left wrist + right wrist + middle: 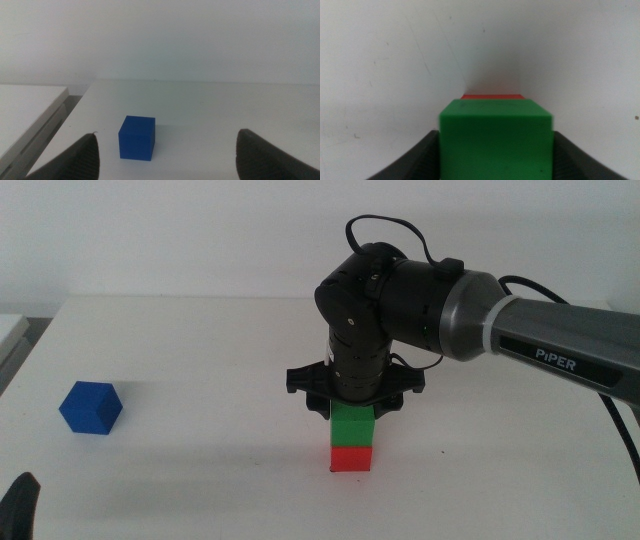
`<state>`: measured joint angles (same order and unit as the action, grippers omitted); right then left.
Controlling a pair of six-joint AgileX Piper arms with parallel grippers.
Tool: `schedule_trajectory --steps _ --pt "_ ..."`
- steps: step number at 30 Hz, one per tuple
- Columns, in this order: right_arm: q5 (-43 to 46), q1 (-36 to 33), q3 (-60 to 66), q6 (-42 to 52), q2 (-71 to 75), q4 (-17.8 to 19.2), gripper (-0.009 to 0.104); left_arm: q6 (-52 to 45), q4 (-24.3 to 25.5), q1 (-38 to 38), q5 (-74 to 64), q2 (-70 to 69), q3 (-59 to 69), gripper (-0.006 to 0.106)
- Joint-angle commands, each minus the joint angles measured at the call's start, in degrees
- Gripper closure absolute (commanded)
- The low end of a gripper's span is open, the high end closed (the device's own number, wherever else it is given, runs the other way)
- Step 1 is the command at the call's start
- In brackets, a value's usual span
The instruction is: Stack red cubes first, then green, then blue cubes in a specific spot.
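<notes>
Right gripper [352, 406] is straight over the stack, pointing down, arm coming in from the right side of the middle view. Green cube [352, 425] sits on top of the red cube [351, 458] – edges look roughly flush from the middle cam. Red cube is flat on the white table [200, 360], slightly right of center and toward the near half.

Right wrist cam: green cube [496, 137] fills the space btwn the two dark jaws, both jaws right up against its sides, so jaws are clamped on the green cube as far as I can see. Thin strip of the red cube [492, 96] shows beyond the green top edge.

Blue cube [91, 408] is alone on the left part of the table, well apart from the stack, turned a bit so one corner faces the cam.

Left gripper [165, 155] – waiting raised at the near-left corner, only a dark tip at the bottom edge of the middle view. Its jaws are spread wide, nothing held; blue cube [137, 138] sits on the table ahead of it, nearer the one jaw than the other, no contact.

Black corner marks for the target spot – can't make them out, stack covers that area.
</notes>
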<state>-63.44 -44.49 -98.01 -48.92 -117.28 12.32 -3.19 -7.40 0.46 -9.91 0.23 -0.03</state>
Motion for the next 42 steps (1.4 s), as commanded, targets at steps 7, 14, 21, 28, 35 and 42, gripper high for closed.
schedule_trajectory --steps 7,14,21,28,35,42 --pt "0.08 -0.03 0.30 0.53 0.42 1.10 0.032 0.01 0.04 -0.36 0.69 -0.23 0.03 0.007" --pt "-3.20 -0.44 0.30 7.96 5.46 0.32 0.017 0.01 0.04 -0.36 0.69 -0.23 0.03 0.007" --pt "-4.59 -0.29 7.13 20.68 25.80 0.93 0.016 0.01 0.04 -0.36 0.69 -0.23 0.03 0.007" --pt "9.02 1.65 28.69 38.75 52.83 -2.60 0.010 0.01 0.04 -0.36 0.69 -0.23 0.03 0.007" --pt "11.97 2.28 41.15 47.66 73.86 -9.43 0.003 0.01 0.04 -0.36 0.69 -0.23 0.03 0.007" --pt "12.40 2.28 42.53 50.45 77.56 -13.22 0.003 0.01 0.04 -0.36 0.69 -0.23 0.03 0.007"
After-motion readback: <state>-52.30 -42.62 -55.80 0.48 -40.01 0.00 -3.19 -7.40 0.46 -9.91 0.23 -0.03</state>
